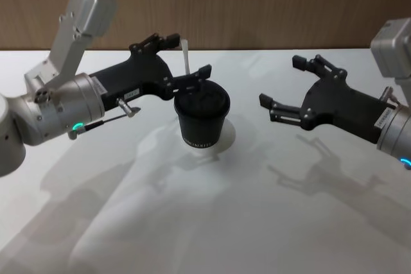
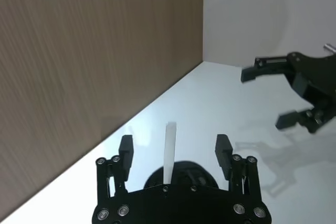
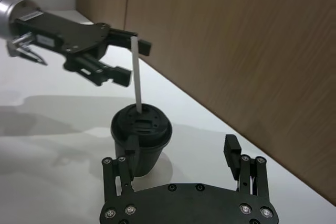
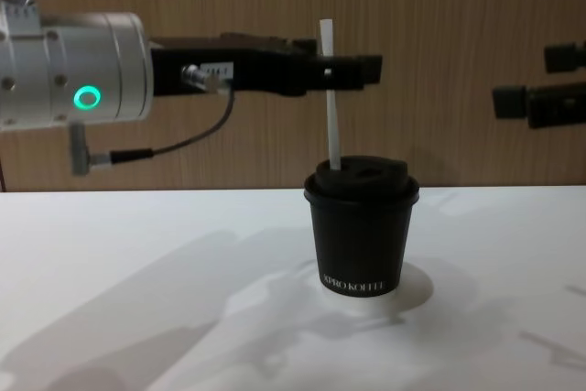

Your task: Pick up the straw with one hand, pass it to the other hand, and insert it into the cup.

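The white straw [image 1: 185, 51] stands upright in the lid of the black cup [image 1: 202, 119], at the middle of the white table. My left gripper [image 1: 187, 58] is open around the straw's upper part. In the left wrist view the straw [image 2: 169, 148] rises between the two fingers with a gap on each side. From the chest view, the straw [image 4: 330, 112] leans slightly over the cup [image 4: 362, 235]. My right gripper [image 1: 282, 81] hangs open to the right of the cup, holding nothing. The right wrist view looks across at the cup [image 3: 140, 140] and straw [image 3: 136, 77].
The white table [image 1: 257, 222] runs back to a wooden wall [image 1: 257, 4]. A thin grey cable [image 4: 183, 139] loops under the left wrist. Bare table lies in front of the cup and to both sides.
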